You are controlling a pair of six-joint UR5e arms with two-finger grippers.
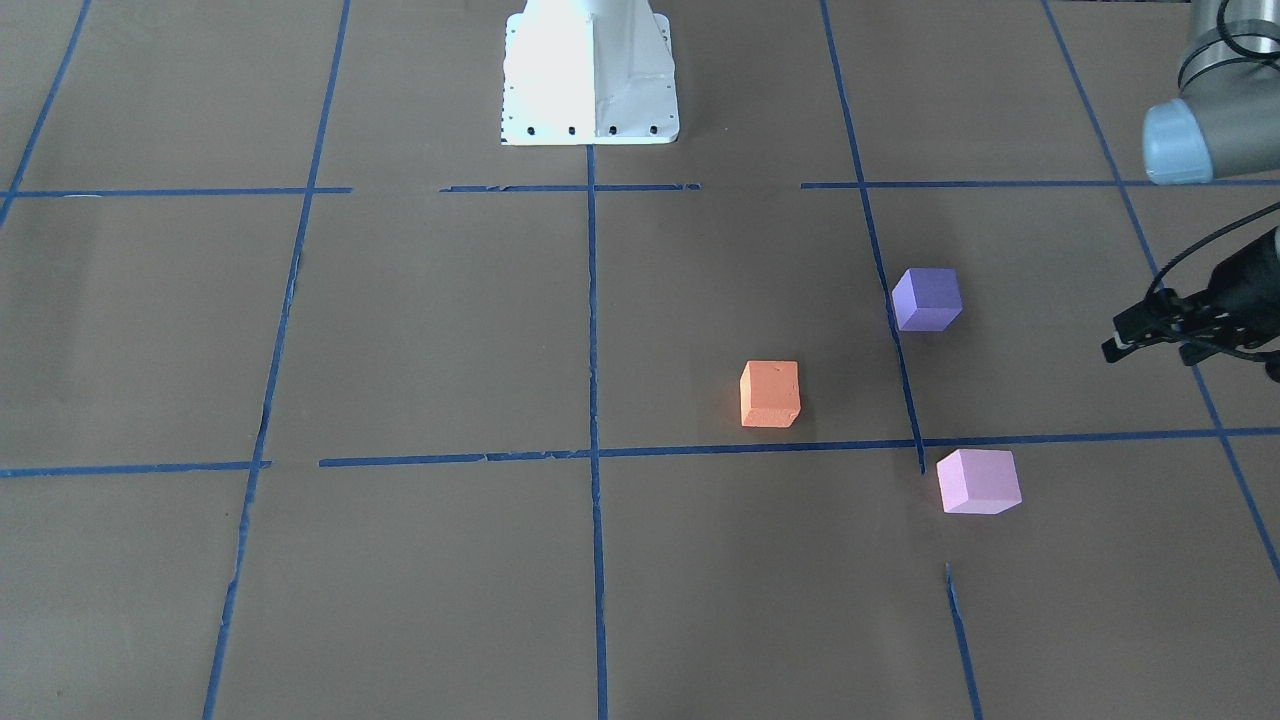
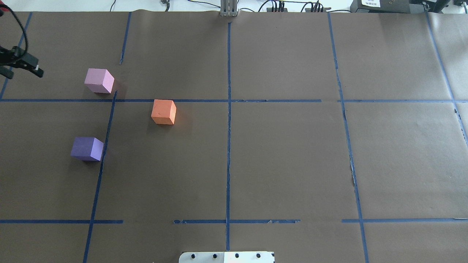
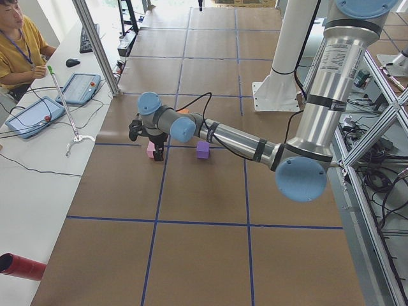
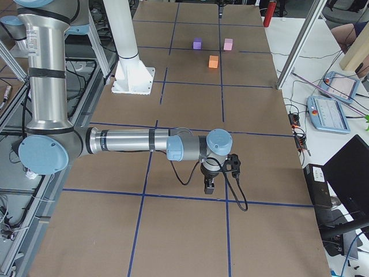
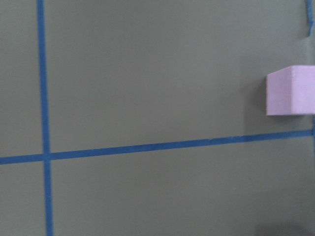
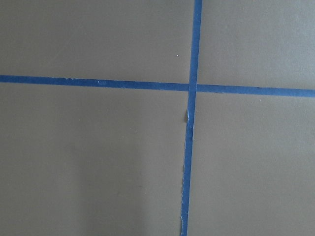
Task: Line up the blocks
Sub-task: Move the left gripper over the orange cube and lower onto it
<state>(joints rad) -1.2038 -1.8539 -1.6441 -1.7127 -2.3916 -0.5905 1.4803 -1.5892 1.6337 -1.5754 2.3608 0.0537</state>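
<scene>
Three cubes sit apart on the brown table. The orange block (image 1: pixel 770 393) (image 2: pixel 163 111) lies nearest the middle. The violet-purple block (image 1: pixel 927 298) (image 2: pixel 87 148) lies closer to the robot's base. The pale pink block (image 1: pixel 977 481) (image 2: pixel 99 80) lies farther out and shows at the right edge of the left wrist view (image 5: pixel 291 91). My left gripper (image 2: pixel 22 73) hovers open and empty, outward of the pink block at the table's left end. My right gripper (image 4: pixel 209 186) shows in the exterior right view and at the top edge of the left view, far from the blocks. It is open.
The white robot base (image 1: pixel 590 80) stands at the table's near edge. Blue tape lines (image 2: pixel 228 146) grid the brown paper. An operator (image 3: pixel 19 44) with tablets sits beside the table's far side. A red cylinder (image 3: pixel 19 266) lies on the side bench.
</scene>
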